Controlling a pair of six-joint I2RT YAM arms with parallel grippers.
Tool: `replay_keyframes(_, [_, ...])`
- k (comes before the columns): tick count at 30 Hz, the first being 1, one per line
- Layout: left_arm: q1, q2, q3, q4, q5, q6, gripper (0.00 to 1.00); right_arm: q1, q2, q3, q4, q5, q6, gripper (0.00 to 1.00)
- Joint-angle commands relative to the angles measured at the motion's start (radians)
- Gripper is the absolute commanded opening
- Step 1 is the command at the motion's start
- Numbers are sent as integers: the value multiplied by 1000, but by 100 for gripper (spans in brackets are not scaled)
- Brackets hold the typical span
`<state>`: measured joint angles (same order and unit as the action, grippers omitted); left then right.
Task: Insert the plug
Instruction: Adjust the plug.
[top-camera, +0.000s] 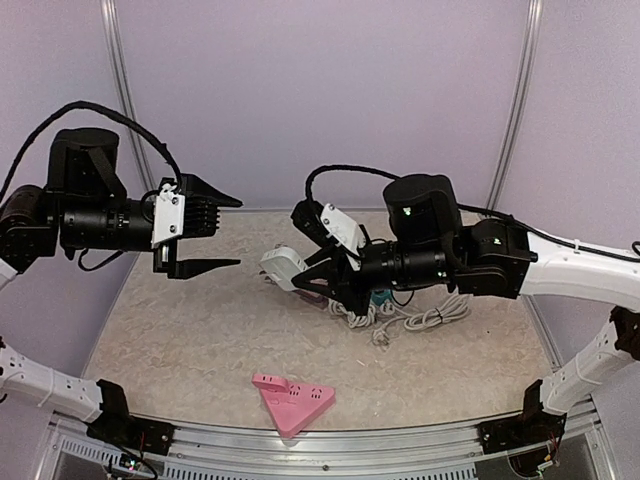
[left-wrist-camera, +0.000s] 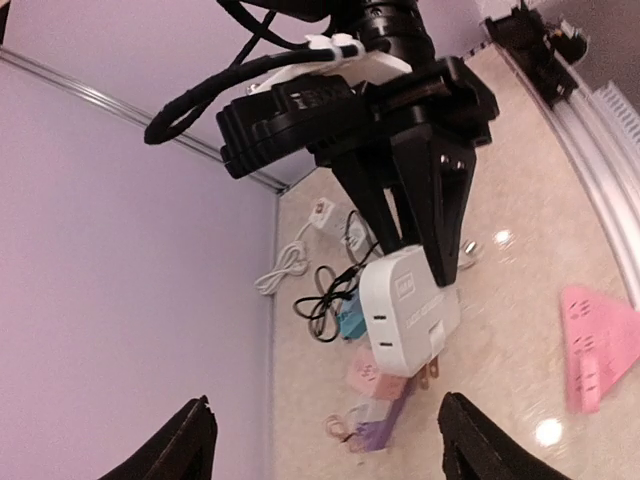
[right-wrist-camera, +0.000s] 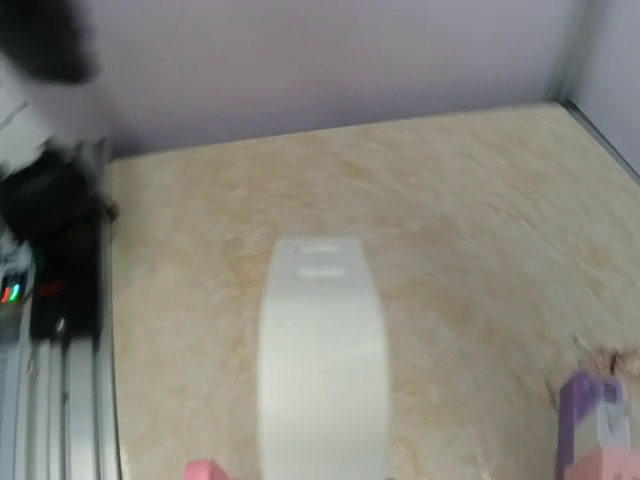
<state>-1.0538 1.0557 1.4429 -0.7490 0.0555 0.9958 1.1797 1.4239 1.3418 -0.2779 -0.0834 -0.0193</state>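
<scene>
A pink power strip (top-camera: 292, 400) lies nearest. Mid-table and off the surface, the right gripper (top-camera: 318, 275) clamps the white plug (top-camera: 283, 267), blurred in its own wrist view. The plug's length runs leftward, and its prongs are visible only from the left wrist. The left gripper (top-camera: 225, 232) hangs spread. The cables (top-camera: 420, 318) are partly hidden under the arm.

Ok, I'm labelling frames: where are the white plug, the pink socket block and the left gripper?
white plug (left-wrist-camera: 406, 314): left wrist view, its flat front face.
pink socket block (top-camera: 293, 400): top view, its slotted top.
left gripper (top-camera: 238, 232): top view, midway between fingertips.
</scene>
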Motion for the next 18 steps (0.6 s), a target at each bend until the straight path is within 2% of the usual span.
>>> replay_keyframes(1, [17, 50, 16, -129, 283, -429, 68, 47, -10, 41, -28, 14, -199, 0])
replay_keyframes(4, [12, 66, 4, -105, 278, -490, 64, 81, 21, 89, -48, 34, -231, 0])
replay_keyframes(10, [-3, 70, -10, -104, 265, -491, 50, 105, 51, 153, -75, 40, -251, 0])
replay_keyframes(15, [-3, 71, -4, -85, 233, -504, 15, 121, 70, 187, -114, 41, -280, 0])
replay_keyframes(16, [0, 68, -3, -85, 233, -505, 6, 121, 68, 187, -116, 35, -280, 0])
replay_keyframes(17, [2, 67, -4, -87, 232, -504, 0, 120, 63, 185, -114, 24, -275, 0])
replay_keyframes(18, [4, 65, -7, -87, 234, -502, 0, 120, 56, 181, -105, 13, -266, 0])
